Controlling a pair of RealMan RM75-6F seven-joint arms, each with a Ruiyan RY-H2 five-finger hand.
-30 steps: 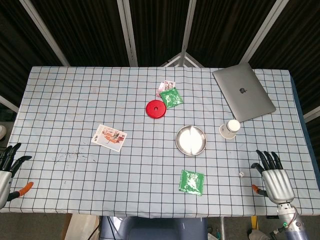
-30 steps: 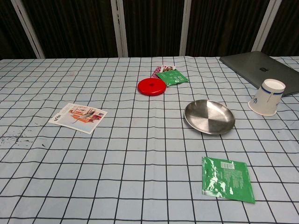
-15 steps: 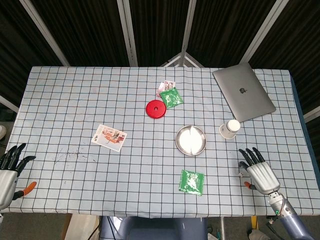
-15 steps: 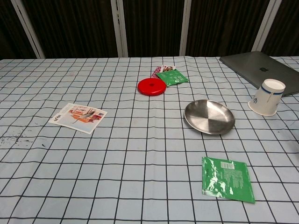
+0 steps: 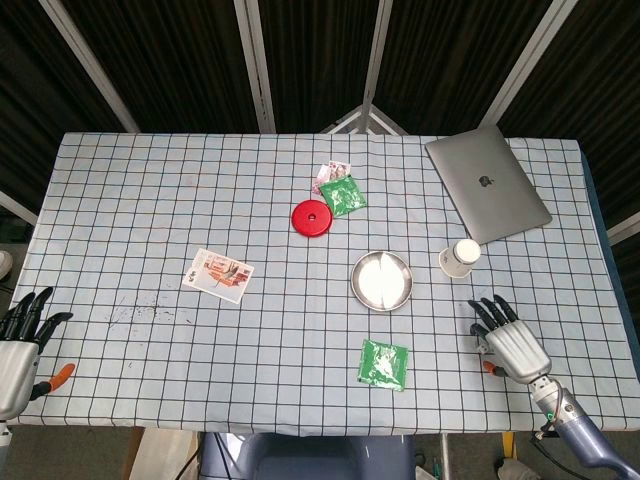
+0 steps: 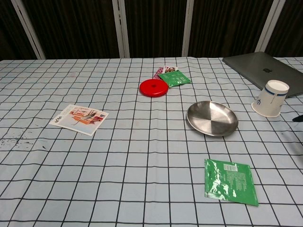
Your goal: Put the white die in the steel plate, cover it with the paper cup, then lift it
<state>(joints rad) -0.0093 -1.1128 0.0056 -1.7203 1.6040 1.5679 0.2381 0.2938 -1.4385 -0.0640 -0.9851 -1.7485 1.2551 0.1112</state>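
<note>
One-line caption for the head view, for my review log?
Right hand open over the table's near right edge, close to the upside-down paper cup and empty steel plate; left hand open at the far left.

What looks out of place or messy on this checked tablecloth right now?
Dark specks are scattered on the cloth near its left edge, like a spill or stain. The white paper cup stands upside down beside the grey laptop.

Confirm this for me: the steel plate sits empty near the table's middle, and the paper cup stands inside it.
Not quite. The steel plate is empty, but the paper cup stands on the tablecloth to its right, beside the laptop, not inside it. The head view shows the gap between them.
</note>
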